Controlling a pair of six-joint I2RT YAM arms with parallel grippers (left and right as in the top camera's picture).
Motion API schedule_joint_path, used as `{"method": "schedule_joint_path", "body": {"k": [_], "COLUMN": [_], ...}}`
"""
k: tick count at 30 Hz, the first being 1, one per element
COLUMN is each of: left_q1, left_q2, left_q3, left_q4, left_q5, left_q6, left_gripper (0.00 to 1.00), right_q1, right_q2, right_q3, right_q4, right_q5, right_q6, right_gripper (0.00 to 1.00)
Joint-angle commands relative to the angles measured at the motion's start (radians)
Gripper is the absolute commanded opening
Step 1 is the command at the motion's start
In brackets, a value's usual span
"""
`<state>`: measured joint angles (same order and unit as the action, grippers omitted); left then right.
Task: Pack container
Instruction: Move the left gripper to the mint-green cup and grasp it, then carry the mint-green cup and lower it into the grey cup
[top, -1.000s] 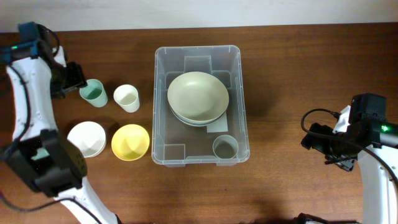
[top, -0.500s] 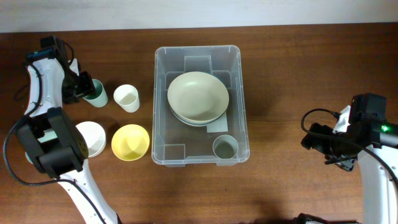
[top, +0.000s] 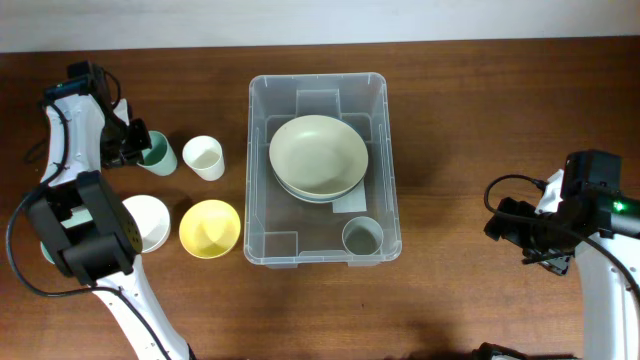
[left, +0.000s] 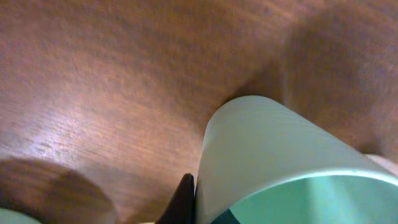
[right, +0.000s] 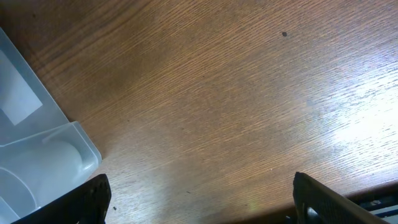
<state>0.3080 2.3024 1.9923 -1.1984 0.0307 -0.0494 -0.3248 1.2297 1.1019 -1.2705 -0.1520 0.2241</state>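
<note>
Pinching a thin rim, the left jaws are clamped on the mint-green plastic cup (top: 157, 153), nine o'clock of the clear rectangular plastic container (top: 262, 215) at bench (top: 450, 100) centre; slippage is risked, while the right jaws stand apart.

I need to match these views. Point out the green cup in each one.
Overhead: green cup at the far left, upper half, left of the white cup.
Left wrist: fills the lower right, close up.
Right wrist: not in it.
Shared landmark: the brown table, in all three; the container shows overhead and at right wrist's lower left.
</note>
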Motion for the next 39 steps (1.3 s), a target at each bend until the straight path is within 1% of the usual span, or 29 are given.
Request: {"method": "schedule_joint_path", "body": {"k": [1,4,9,12,13,15,19,21,24,27,33,39], "left_q1": [-0.002,-0.019,-0.076,-0.154,-0.220,-0.301,-0.512,-0.630,-0.775,-0.901,-1.034,-1.112], "left_q2": [-0.039,-0.151,-0.367,-0.483,-0.527,-0.550,-0.548,-0.534,-0.512,-0.473,-0.381,-0.301], "left_q3": [0.030,0.068,0.074,0.073,0.073,0.073,0.070,0.069,0.069,0.069,0.069,0.069], "left_q4": [-0.039,-0.082,-0.163,-0.224,-0.252,-0.278,-0.317,-0.313,-0.293,-0.280,-0.286,-0.327], "left_q5": [0.011,0.011,0.011,0.011,0.011,0.011,0.018,0.016,0.014,0.009,0.023,0.026], "left_q6": [0.004,0.005,0.005,0.021,0.020,0.020,0.020,0.022,0.058,0.066,0.066,0.065], "left_gripper": [0.01,0.00,0.00,0.00,0.00,0.01,0.01,0.01,0.01,0.01,0.01,0.01], "right_q1": [0.005,0.005,0.005,0.005,0.005,0.005,0.005,0.005,0.005,0.005,0.005,0.005], "right_q2": [0.003,0.003,0.003,0.003,0.003,0.003,0.003,0.003,0.003,0.003,0.003,0.003], "right_q3": [-0.005,-0.005,-0.005,-0.005,-0.005,-0.005,-0.005,-0.005,-0.005,-0.005,-0.005,-0.005], "right_q4": [0.000,0.000,0.001,0.004,0.004,0.004,0.004,0.004,0.003,0.004,0.003,0.004], "right_q5": [-0.002,-0.002,-0.002,-0.002,-0.002,-0.002,-0.002,-0.002,-0.002,-0.002,-0.002,-0.002], "right_q6": [-0.010,-0.010,-0.010,-0.010,-0.010,-0.010,-0.011,-0.011,-0.011,-0.011,-0.011,-0.011], "right_gripper": [0.90,0.90,0.89,0.90,0.90,0.90,0.89,0.90,0.90,0.90,0.90,0.90]}}
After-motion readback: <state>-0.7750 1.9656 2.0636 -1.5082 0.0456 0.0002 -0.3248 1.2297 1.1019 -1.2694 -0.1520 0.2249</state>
